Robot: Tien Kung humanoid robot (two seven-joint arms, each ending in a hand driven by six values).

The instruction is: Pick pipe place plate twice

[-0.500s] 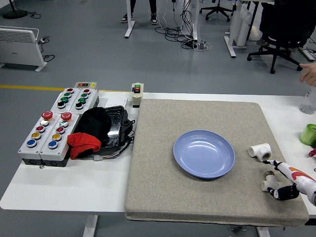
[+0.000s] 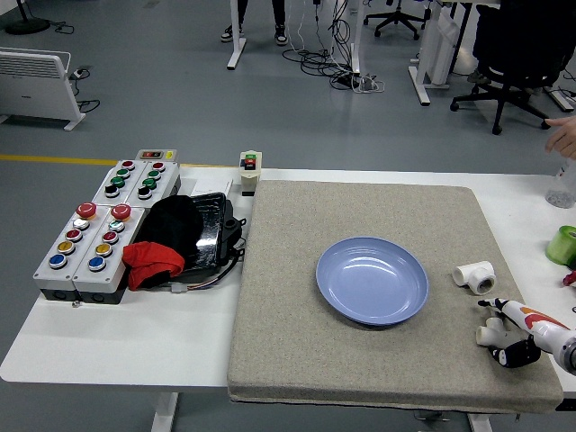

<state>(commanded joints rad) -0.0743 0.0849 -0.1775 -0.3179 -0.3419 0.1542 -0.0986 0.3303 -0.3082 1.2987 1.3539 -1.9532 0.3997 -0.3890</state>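
Head view:
- Worktop (image 2: 117,346): white, carrying a grey felt mat (image 2: 297,360) over its right part.
- Blue plate (image 2: 372,280): empty, lying near the middle of the mat.
- White pipe tee fitting (image 2: 474,275): on the mat to the right of the plate, apart from it.
- Second white pipe fitting (image 2: 489,333): on the mat nearer the front edge, just beside the robot hand.
- Right robot hand (image 2: 515,337): enters at the lower right corner, white finger extended above the fitting and dark fingers just right of it; whether it grips the fitting cannot be told.
- Push-button control boxes (image 2: 94,229): on the worktop's left side.
- Black pouch with red cloth (image 2: 175,238): beside the boxes.
- Small switch box (image 2: 249,171): at the mat's far left corner.
- Green tape roll (image 2: 562,245): at the right edge.
- Person's hand (image 2: 565,137): at the upper right edge, holding nothing visible.
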